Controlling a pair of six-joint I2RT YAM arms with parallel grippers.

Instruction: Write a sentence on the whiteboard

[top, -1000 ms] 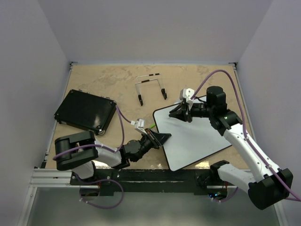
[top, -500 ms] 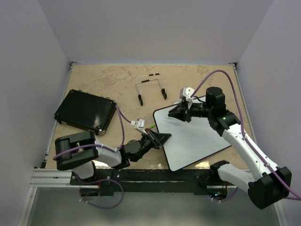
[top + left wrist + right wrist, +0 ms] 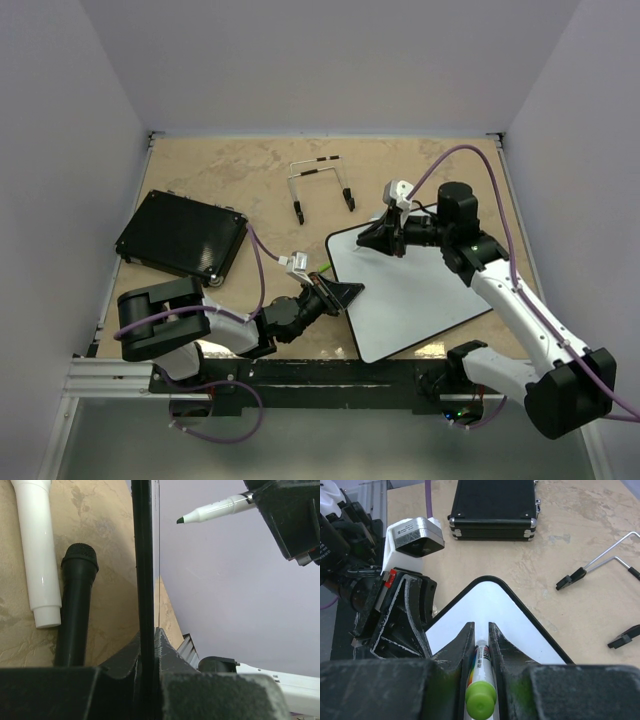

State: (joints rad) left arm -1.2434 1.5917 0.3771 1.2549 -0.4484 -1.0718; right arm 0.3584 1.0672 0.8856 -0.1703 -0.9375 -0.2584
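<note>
Robot lab test cell: 2 arms (image 3: pixel 515 305) by alu rail (image 3: pixel 108 376), tan tabletop (image 3: pixel 240 180) w/ plain white walls (image 3: pixel 320 60).

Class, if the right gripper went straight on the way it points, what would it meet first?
Probably the whiteboard, near its rounded corner, with the marker tip touching first; how high the tip hangs above it is unclear.

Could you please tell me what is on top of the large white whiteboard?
No writing shows on the black-framed glossy white whiteboard. The right gripper holds a white green-ended marker over its far-left corner; the left gripper clamps its left edge. The surface beneath both is hidden.
</note>
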